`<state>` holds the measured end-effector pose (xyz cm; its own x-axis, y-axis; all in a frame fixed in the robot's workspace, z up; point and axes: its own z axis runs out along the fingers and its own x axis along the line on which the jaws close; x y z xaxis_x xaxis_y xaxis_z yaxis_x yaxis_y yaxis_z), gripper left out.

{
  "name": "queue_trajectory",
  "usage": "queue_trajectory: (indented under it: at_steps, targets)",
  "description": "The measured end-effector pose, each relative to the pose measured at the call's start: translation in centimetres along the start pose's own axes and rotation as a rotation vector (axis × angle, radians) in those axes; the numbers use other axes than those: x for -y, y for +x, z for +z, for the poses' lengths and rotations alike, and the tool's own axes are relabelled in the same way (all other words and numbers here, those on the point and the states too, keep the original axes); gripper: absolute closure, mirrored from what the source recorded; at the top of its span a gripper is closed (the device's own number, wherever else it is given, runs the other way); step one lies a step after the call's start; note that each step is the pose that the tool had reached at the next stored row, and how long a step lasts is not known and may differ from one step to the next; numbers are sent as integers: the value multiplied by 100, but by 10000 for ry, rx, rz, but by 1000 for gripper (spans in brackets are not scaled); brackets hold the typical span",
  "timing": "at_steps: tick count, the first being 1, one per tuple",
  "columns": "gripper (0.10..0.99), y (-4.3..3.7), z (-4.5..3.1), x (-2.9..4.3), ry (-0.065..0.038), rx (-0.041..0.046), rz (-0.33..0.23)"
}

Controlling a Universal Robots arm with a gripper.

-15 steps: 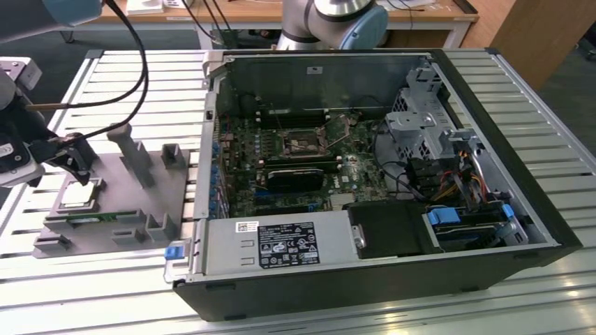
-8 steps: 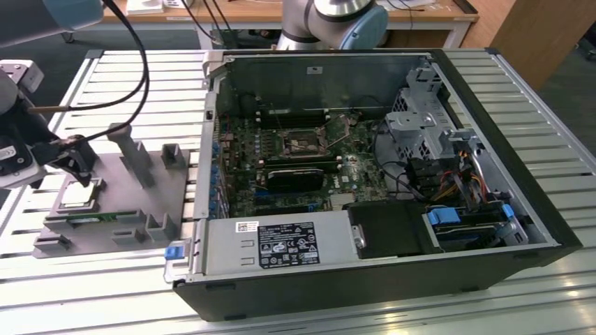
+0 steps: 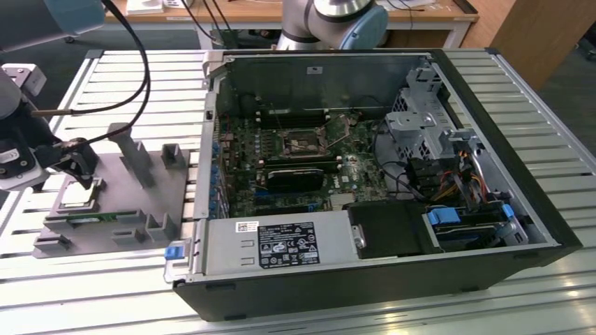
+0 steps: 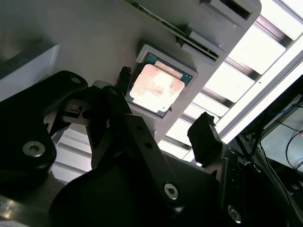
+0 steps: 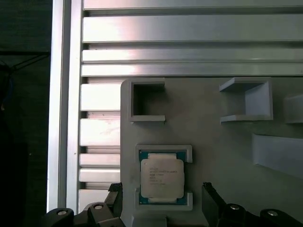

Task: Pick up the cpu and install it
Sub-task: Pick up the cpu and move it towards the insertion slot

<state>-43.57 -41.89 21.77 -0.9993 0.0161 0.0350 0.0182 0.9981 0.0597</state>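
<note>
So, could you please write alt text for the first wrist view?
A silvery square cpu sits in its recess on a grey holder tray, with the open hand straddling it without touching. The tray rests on a slatted metal table.

arm [image 3: 17, 150]: at the exterior view's left | gripper [image 5: 162, 191]: pointing down, fingers [image 5: 211, 201] spread wide apart

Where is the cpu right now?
The cpu sits in its recess on the grey holder, at the exterior view's left beside the computer case, with the open claw over it.
</note>
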Motion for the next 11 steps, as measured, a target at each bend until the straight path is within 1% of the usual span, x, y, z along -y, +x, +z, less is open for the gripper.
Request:
queue_trajectory:
  at_steps: [6, 11]
  targets:
    - [325, -1, 25, 1, -1, -12, 1]
    - [325, -3, 41, 2, 1, -63, 5]
